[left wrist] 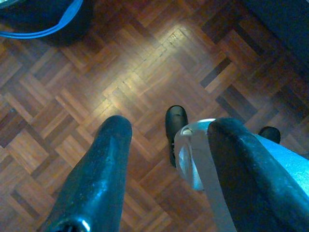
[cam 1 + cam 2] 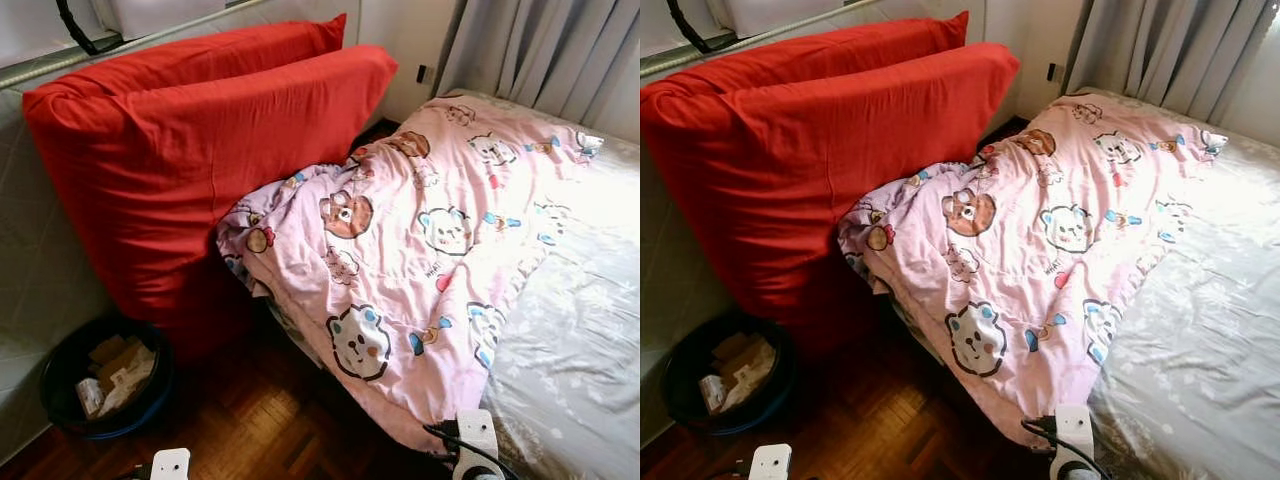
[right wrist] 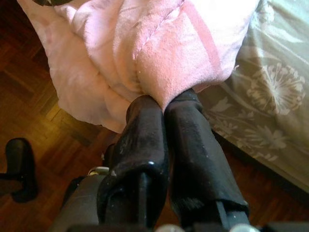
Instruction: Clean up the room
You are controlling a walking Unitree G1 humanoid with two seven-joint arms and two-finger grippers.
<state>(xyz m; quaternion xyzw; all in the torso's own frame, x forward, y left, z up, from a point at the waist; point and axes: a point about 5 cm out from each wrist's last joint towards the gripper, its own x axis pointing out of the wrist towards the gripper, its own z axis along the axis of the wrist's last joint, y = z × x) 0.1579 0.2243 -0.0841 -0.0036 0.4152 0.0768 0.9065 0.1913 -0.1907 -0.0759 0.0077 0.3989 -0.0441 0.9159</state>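
Blanket, pink with cartoon bears, lies rumpled across the bed with its corner hanging off toward the red cushions. Your right gripper has its fingers pinched shut on the blanket's near edge, likely so you can drag it straight. Your left gripper hangs spread apart above the parquet floor.

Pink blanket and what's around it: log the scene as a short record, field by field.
blanket: pink blanket with cartoon animals, crumpled over the bed's near corner
bed: grey floral sheet bare beside it
pillows: two red pillows leaning against the wall
bin: dark bin holding paper scraps, on the parquet floor
right gripper: shut on the blanket's edge
left gripper: open above the floor
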